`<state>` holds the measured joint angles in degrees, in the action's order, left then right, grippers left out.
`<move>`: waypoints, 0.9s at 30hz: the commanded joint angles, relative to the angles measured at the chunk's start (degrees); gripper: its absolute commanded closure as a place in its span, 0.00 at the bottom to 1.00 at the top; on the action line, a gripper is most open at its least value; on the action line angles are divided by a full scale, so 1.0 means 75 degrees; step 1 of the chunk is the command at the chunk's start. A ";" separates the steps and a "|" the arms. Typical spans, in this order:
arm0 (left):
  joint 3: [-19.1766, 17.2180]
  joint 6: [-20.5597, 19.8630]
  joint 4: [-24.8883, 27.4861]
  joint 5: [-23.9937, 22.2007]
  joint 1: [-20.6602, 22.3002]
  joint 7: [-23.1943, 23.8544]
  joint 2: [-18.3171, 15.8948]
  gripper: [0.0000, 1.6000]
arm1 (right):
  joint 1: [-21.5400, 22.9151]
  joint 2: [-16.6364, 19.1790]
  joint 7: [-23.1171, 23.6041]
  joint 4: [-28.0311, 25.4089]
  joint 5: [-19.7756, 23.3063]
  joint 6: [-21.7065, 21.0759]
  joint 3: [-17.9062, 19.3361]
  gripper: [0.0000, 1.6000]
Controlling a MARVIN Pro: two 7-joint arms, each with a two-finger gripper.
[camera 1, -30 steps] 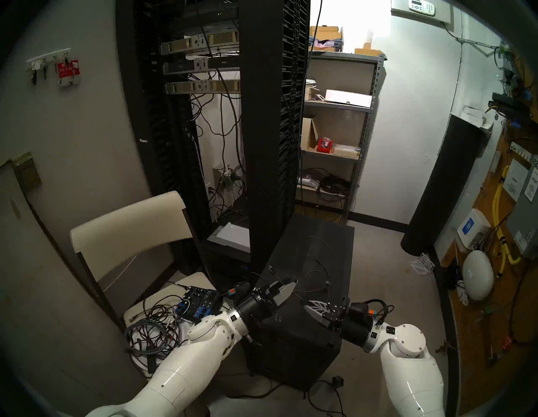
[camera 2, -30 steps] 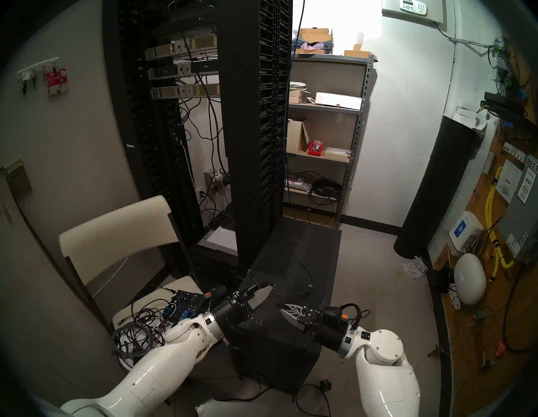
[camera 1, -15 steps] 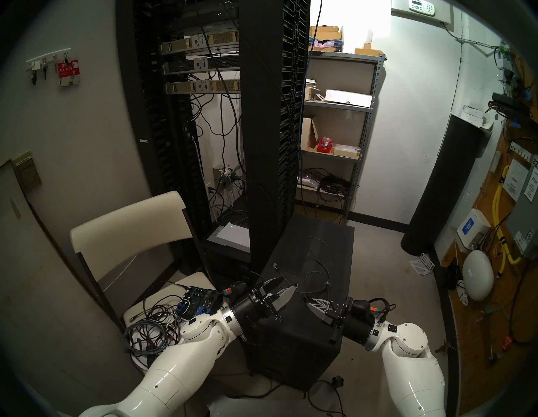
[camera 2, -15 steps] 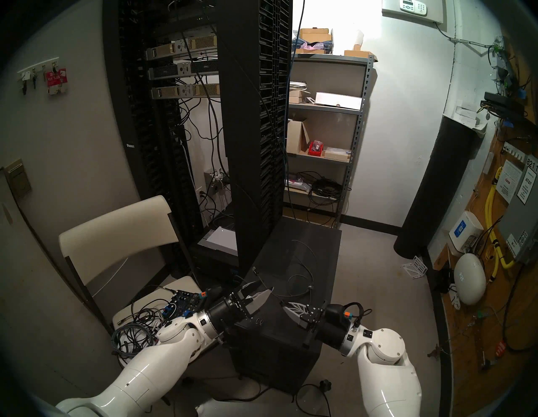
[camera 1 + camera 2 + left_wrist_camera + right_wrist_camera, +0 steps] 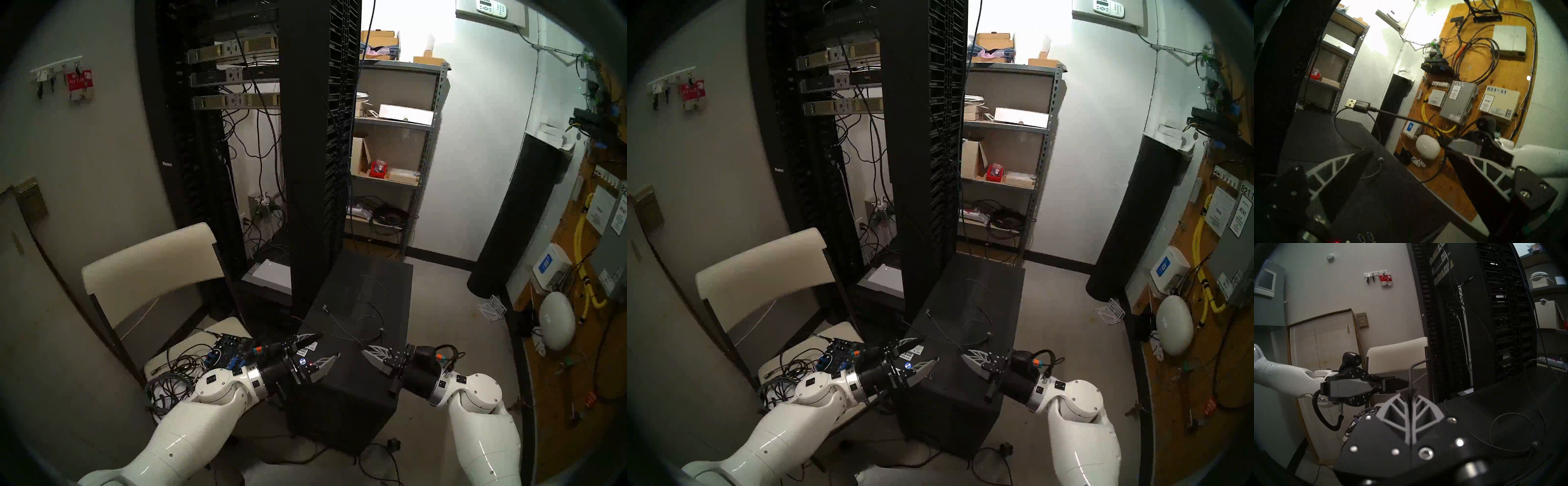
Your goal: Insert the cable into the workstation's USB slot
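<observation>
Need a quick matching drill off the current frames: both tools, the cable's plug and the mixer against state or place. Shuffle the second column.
1. left tool
2. right tool
3. plug
4. mixer

A. shut on the cable
B. on the chair seat
C. open, holding nothing
D. in the air over the workstation top

Pairs: 1-C, 2-A, 3-D, 4-B

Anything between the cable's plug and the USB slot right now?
Yes: the open left gripper hangs over the workstation's front edge, roughly on the line from the raised plug down to the USB slot.
</observation>
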<state>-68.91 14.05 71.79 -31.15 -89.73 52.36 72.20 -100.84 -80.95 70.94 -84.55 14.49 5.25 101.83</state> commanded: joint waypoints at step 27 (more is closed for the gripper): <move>-0.0410 0.3455 -0.0927 0.6856 0.0794 -0.4257 0.0901 0.07 | -0.0226 -0.0168 0.0204 -0.0352 0.0105 -0.0935 0.0159 1.00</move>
<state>-69.91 36.04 64.42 13.99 -84.66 26.61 75.66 -102.92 -81.69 72.84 -86.17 14.76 -0.51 103.03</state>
